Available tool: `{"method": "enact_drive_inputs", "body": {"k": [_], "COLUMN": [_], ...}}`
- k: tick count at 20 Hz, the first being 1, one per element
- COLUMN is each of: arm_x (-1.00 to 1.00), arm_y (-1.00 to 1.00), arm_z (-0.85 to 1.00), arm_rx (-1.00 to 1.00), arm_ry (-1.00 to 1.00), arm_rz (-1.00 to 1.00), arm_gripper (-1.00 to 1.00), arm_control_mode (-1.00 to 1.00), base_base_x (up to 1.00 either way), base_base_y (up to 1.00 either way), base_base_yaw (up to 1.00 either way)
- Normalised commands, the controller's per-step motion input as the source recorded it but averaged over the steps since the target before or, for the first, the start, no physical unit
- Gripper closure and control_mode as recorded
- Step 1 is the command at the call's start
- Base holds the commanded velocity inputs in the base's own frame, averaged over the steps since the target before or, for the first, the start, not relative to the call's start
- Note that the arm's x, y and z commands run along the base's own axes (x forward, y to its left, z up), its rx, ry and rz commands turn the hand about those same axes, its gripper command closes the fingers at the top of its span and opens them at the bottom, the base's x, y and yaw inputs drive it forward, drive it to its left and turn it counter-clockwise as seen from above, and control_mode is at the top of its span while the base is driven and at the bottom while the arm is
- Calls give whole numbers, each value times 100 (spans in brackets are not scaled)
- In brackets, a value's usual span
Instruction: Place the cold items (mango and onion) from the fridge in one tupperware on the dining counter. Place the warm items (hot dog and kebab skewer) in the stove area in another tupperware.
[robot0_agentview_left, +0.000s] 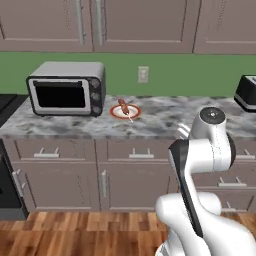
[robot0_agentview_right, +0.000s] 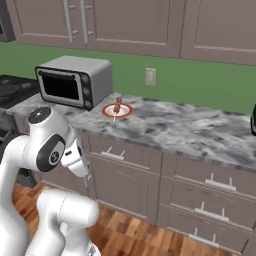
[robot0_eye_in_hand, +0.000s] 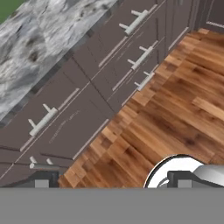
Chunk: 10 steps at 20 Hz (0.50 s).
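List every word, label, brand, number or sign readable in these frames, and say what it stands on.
None: no readable text on anything in these frames.
Silver toaster oven with dark glass door: its side panel shows round knobs, with any markings too small and blurred to read.
White wall outlet plate: blank.
Orange-rimmed white plate carrying the kebab skewer: no print.

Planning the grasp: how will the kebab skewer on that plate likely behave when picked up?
The kebab skewer looks thin and stiff, so probably light. Its stick overhangs the small plate, so a push may pivot or roll it off. The meat sits toward one end, so it may tilt if gripped by the stick.
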Motion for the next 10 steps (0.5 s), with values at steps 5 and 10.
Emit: {"method": "enact_drive_inputs", "body": {"k": [5,10], "arm_x": [0,0], "arm_y": [0,0], "arm_z": [0,0], "arm_rx": [0,0], "arm_ry": [0,0], "arm_rz": [0,0], "arm_gripper": [-100,-100], "arm_control_mode": [100,100], "base_base_x": [73,57], "base_base_y": [38,20], "base_base_yaw": [-7,-10]}}
